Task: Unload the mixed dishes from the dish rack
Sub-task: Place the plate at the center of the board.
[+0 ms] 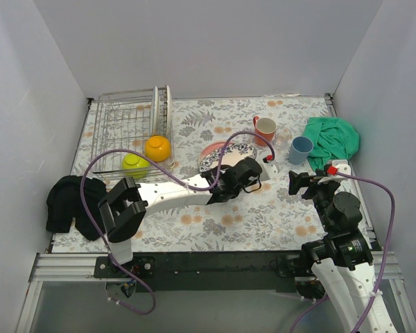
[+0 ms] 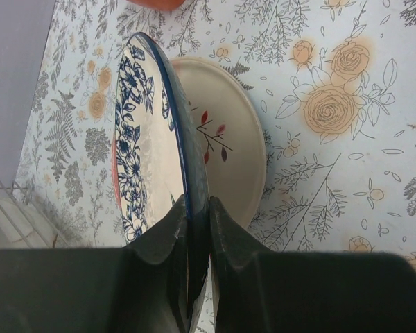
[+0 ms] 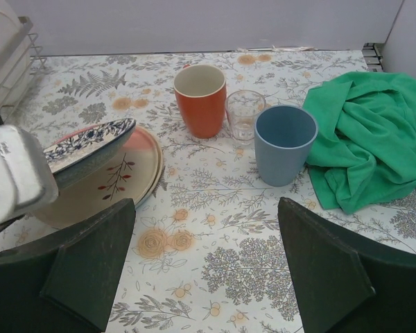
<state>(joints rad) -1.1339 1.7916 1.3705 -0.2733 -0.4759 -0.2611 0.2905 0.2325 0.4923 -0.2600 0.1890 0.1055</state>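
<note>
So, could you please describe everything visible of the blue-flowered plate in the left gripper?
The blue-flowered plate is round, glossy like glazed ceramic, white with dark blue flowers and a thin blue rim. The left gripper pinches its rim, one finger on each face. It is tilted up over a cream plate with a red sprig, right of the rack. Whether its low edge touches that plate is unclear.

No words, brands or numbers can be read. The tablecloth (image 1: 263, 215) and the blue-rimmed plate (image 2: 142, 139) carry only printed flowers.
</note>
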